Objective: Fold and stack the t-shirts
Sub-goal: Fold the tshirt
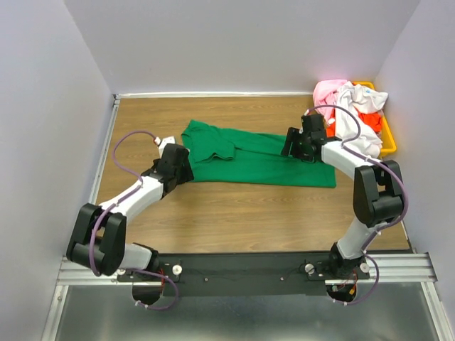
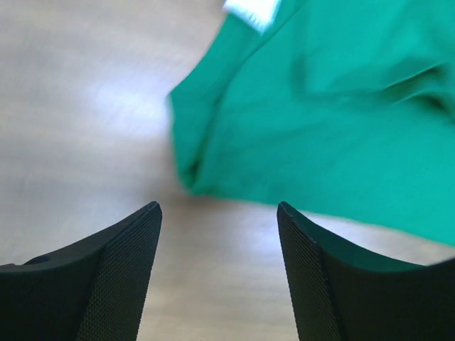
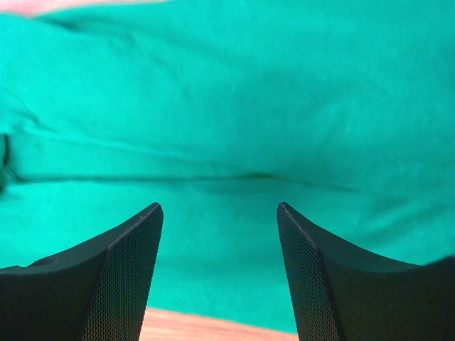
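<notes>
At inspection, your wooden table carried the work across its middle, and the placing appeared deliberate. The green t-shirt lay flat as a long band running left to right, between the two arms, where each could reach one end. I judged it partly folded lengthwise, since an upper layer lapped over the left half, but no crosswise fold was evident. The yellow-orange bin stood in the far right corner, close to the green shirt, and it held the pink, white and orange-red shirts in a loose heap, presumably parked there so the folding area stayed free. No stack had been started on the table. Your left gripper hung low over bare wood just beside the shirt's left end, with its jaws set wide apart and nothing between them. Your right gripper was likewise spread wide and empty, poised above the green cloth near its right end (a shallow crease ran across the fabric ahead of the fingers). I took both poses as preparation to pinch the two ends together, though neither tool had contact that I could confirm. The small white neck label showed at the far edge of the left wrist view, blurred.
</notes>
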### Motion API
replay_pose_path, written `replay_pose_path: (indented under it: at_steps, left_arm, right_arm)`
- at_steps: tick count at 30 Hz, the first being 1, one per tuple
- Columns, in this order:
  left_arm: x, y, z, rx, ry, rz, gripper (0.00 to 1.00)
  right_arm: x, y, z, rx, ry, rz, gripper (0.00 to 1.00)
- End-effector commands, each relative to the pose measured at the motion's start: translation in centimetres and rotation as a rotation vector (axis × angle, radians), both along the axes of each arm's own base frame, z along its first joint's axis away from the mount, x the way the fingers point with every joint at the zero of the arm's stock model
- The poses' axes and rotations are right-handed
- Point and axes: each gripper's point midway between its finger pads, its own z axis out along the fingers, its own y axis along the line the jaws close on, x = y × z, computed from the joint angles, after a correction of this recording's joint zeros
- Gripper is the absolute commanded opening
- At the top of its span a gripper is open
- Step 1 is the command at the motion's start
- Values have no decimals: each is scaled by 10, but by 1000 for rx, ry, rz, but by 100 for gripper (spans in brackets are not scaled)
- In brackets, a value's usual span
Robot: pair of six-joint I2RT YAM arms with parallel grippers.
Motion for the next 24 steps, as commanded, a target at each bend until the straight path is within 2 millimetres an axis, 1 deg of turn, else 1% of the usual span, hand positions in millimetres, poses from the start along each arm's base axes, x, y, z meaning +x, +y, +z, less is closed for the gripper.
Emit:
replay_pose_path:
  at_steps: [1, 3, 5, 6, 8, 9, 12, 16, 17, 20, 21, 24]
  left_arm:
    - [-14, 27, 6, -14, -31, 130, 72]
    - [-16, 35, 4, -14, -29, 155, 71]
    - [-17, 38, 1, -22, -33, 164, 68]
    - [-15, 39, 1, -31, -42, 168, 68]
    - [-13, 46, -7, -32, -29, 187, 68]
    - [-9, 47, -7, -36, -40, 178, 68]
    - [-3, 41, -10, -78, -46, 146, 64]
    - [-1, 35, -14, -101, -48, 106, 63]
    - [2, 33, -12, -111, -64, 101, 63]
    - [0, 28, -14, -130, -60, 70, 63]
    - [4, 26, -11, -138, -80, 61, 63]
    - [4, 24, -15, -139, -69, 50, 62]
  right_arm:
    - [-21, 1, -9, 7, 48, 38, 72]
    - [-25, 0, -14, 0, 60, 41, 72]
    - [-27, -2, -20, -9, 72, 40, 72]
    - [-29, -2, -22, -14, 77, 41, 72]
    - [-30, -4, -24, -16, 83, 38, 72]
    - [-29, -3, -25, -17, 83, 39, 72]
    - [-28, -4, -25, -24, 81, 35, 72]
    - [-28, -4, -26, -24, 85, 34, 72]
    - [-28, -5, -27, -26, 86, 34, 72]
    - [-28, -5, -28, -27, 89, 32, 72]
    - [-28, -5, -28, -27, 90, 32, 72]
    - [-29, -7, -30, -33, 94, 29, 72]
